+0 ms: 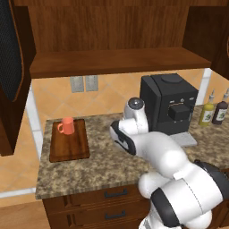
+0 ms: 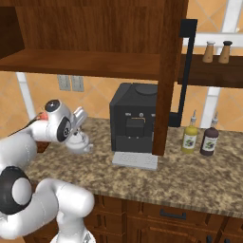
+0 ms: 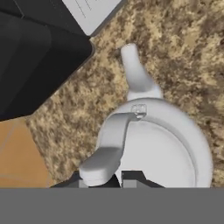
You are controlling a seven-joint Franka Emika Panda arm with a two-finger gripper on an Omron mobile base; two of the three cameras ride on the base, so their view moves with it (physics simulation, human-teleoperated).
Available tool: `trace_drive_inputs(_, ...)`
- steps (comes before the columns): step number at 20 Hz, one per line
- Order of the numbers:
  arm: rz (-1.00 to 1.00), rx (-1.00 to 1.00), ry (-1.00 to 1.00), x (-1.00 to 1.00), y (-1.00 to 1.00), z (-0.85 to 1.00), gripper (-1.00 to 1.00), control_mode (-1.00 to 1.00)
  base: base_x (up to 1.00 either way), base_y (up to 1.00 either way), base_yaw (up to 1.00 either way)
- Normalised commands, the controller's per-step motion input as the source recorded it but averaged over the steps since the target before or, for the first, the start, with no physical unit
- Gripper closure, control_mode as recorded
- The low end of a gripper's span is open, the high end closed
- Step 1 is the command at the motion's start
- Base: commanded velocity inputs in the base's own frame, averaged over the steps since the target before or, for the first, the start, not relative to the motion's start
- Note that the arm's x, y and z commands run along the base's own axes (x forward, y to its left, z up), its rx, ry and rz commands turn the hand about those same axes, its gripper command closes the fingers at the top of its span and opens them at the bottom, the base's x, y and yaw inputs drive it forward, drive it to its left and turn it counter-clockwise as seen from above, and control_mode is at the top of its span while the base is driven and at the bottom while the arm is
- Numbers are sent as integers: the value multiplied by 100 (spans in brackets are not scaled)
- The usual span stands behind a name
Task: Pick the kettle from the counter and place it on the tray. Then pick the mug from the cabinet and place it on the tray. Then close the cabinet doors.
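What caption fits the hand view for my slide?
Claw shut on the kettle handle, spout toward the coffee machine on the counter.

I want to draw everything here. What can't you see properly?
Kettle: left base view, hidden behind the arm; right base view, mostly under the gripper.
Bottle labels: right base view, too small to read.
Door: left base view, cut by the edge.

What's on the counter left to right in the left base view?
tray with mug on it → coffee machine → yellow bottle → dark bottle.
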Motion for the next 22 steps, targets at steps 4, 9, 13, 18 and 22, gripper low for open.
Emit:
trace_drive_inputs(4, 0, 0, -11, -60, 60, 49, 100, -100, 0, 0, 0)
trace_drive_inputs(9, 7, 0, -1, -19, 92, 30, 100, -100, 0, 0, 0)
trace_drive_inputs(13, 9, 0, 0, -2, 93, 7, 100, -100, 0, 0, 0)
trace_drive_inputs(18, 5, 0, 0, 2, 90, 10, 100, -100, 0, 0, 0)
trace_drive_inputs(22, 1, 0, 0, 24, 72, 14, 100, -100, 0, 0, 0)
